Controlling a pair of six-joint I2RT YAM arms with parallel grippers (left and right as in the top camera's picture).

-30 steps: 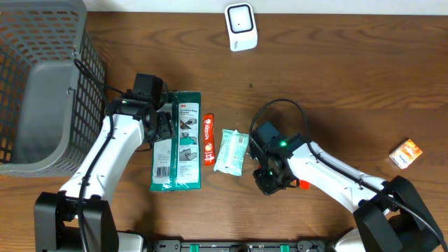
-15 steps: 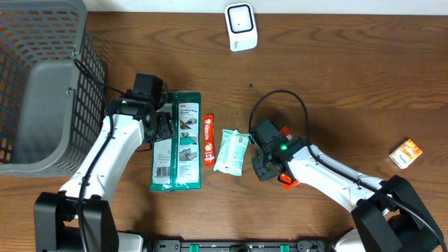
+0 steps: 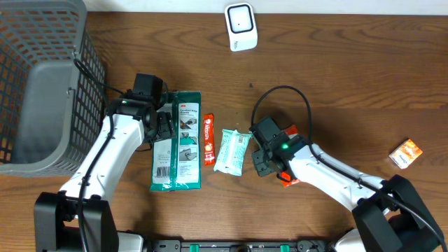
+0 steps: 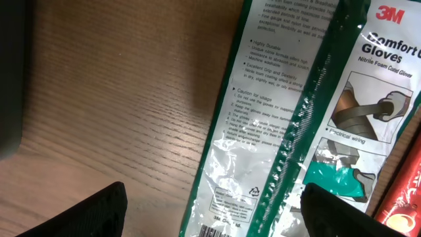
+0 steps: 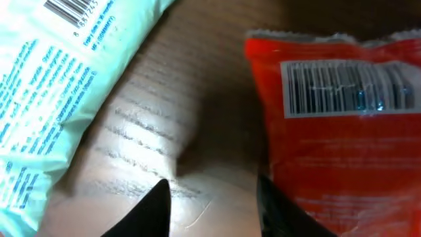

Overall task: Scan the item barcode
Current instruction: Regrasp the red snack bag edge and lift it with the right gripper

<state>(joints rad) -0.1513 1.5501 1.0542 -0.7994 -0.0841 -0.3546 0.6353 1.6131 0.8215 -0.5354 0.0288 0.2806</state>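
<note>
A white scanner [image 3: 240,26] stands at the table's far edge. A red packet [image 5: 335,125] lies barcode up on the wood, mostly hidden under my right arm in the overhead view [image 3: 286,180]. My right gripper [image 5: 212,187] is open over bare table, its right finger at the packet's left edge. A mint wipes pack [image 5: 59,85] lies to its left, also barcode up. Seen from above, my right gripper [image 3: 262,166] sits between the wipes pack [image 3: 232,150] and the red packet. My left gripper [image 4: 216,194] hangs wide open above the green gloves bag [image 4: 296,118], holding nothing.
A grey wire basket [image 3: 42,84] fills the far left. The gloves bag [image 3: 176,143] has a thin red stick pack [image 3: 208,138] right beside it. A small orange box [image 3: 406,152] lies at the right side.
My right gripper has moved toward the far side and slightly left, and its jaws have spread apart. The red packet now lies beside its right finger. The left arm has not moved.
</note>
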